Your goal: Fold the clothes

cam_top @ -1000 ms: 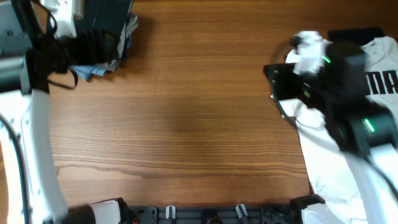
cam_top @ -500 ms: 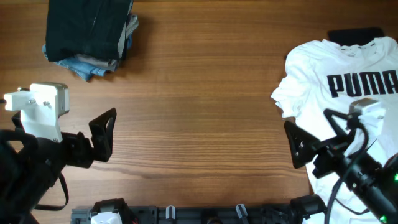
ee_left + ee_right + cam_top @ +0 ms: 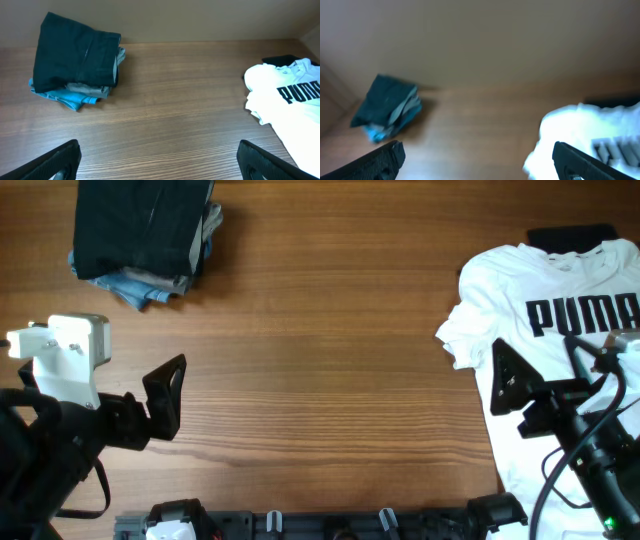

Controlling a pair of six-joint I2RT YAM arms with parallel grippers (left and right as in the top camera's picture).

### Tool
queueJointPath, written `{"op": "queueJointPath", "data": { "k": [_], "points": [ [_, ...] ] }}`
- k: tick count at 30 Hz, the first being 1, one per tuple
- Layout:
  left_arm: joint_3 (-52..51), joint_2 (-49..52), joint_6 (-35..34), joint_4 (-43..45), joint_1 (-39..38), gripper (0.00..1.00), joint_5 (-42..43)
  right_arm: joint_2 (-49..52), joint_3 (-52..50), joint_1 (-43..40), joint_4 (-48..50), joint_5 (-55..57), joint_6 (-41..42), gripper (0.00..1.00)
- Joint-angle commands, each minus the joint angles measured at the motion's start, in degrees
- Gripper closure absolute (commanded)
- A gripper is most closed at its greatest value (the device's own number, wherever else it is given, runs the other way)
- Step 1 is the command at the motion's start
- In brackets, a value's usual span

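The clothes lie in two places. A folded stack (image 3: 145, 230) (image 3: 75, 57) (image 3: 387, 107) rests at the far left, with a black piece on top and grey and blue pieces under it. A white PUMA T-shirt (image 3: 545, 330) (image 3: 290, 107) lies spread and crumpled at the right, over a black piece (image 3: 572, 233). My left gripper (image 3: 159, 152) is open and empty above bare wood near the front left; one of its fingers (image 3: 166, 394) shows overhead. My right gripper (image 3: 479, 155) hangs open and empty over the T-shirt's left side, one of its fingers (image 3: 508, 375) above the white cloth.
The wooden table (image 3: 320, 360) runs between the stack and the T-shirt. A black base rail (image 3: 330, 525) lines the near edge. A plain wall (image 3: 200, 20) stands behind the table's far edge. The right wrist view is blurred.
Both arms have pulled back from the far side to the near edge, the left away from the folded stack. Both grippers have opened. In the last half second the right arm shifted slightly right.
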Motion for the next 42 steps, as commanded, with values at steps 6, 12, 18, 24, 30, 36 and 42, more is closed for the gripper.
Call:
{"op": "queueJointPath", "data": {
  "k": [6, 12, 18, 24, 30, 36, 42],
  "points": [
    [-0.3, 0.1, -0.6, 0.1, -0.3, 0.0, -0.5, -25.0, -32.6, -7.9, 17.4, -1.9, -8.1, 0.0],
    [-0.3, 0.1, -0.5, 0.1, -0.3, 0.0, -0.5, -37.0, -55.9, -9.2, 25.7, -2.2, -3.8, 0.0],
    [-0.3, 0.1, -0.6, 0.1, -0.3, 0.0, -0.5, -37.0, -67.9, -10.4, 36.8, -2.2, -2.1, 0.0],
    [-0.3, 0.1, -0.6, 0.1, -0.3, 0.0, -0.5, -37.1, -72.0, -10.4, 44.3, -1.8, -2.4, 0.0],
    [-0.3, 0.1, -0.6, 0.1, -0.3, 0.0, -0.5, -37.1, -75.6, -10.3, 52.9, -2.0, -2.4, 0.0],
    [-0.3, 0.1, -0.5, 0.1, -0.3, 0.0, -0.5, -37.0, -75.6, -10.3, 52.8, -2.0, -2.3, 0.0],
    [-0.3, 0.1, -0.6, 0.1, -0.3, 0.0, -0.5, -37.0, -75.6, -10.3, 52.8, -2.0, -2.3, 0.0]
  ]
}}
